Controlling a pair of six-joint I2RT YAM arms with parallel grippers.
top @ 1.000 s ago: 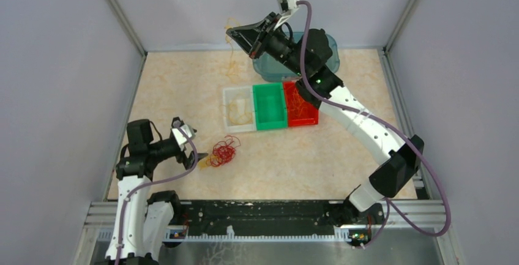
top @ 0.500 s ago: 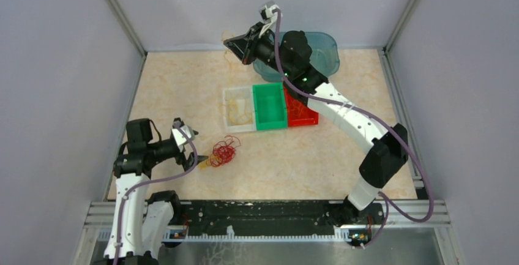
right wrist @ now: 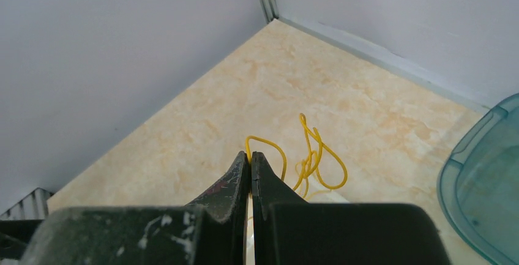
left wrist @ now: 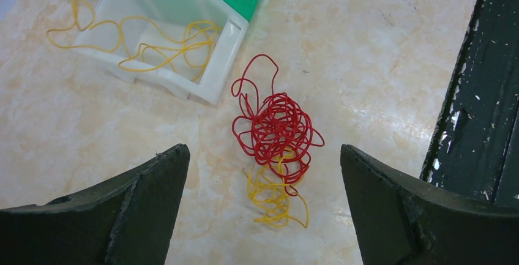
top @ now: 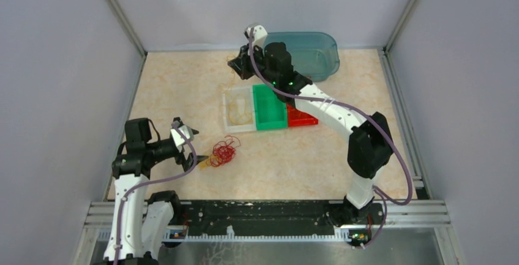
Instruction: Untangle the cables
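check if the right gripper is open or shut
Shut. The right gripper has its fingers pressed together with no gap, pinching a yellow cable that loops out past the tips.

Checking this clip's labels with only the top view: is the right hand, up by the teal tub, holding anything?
Observer: Yes. Its wrist view shows the right hand shut on a yellow wire that loops out past the fingertips.
Operator: Is the clump on the left all red?
Observer: No. The left wrist view shows yellow strands tangled into the red clump on the side nearest that camera.
Operator: Is anything touching it?
Observer: No. The left hand is open, its fingers apart from the clump.
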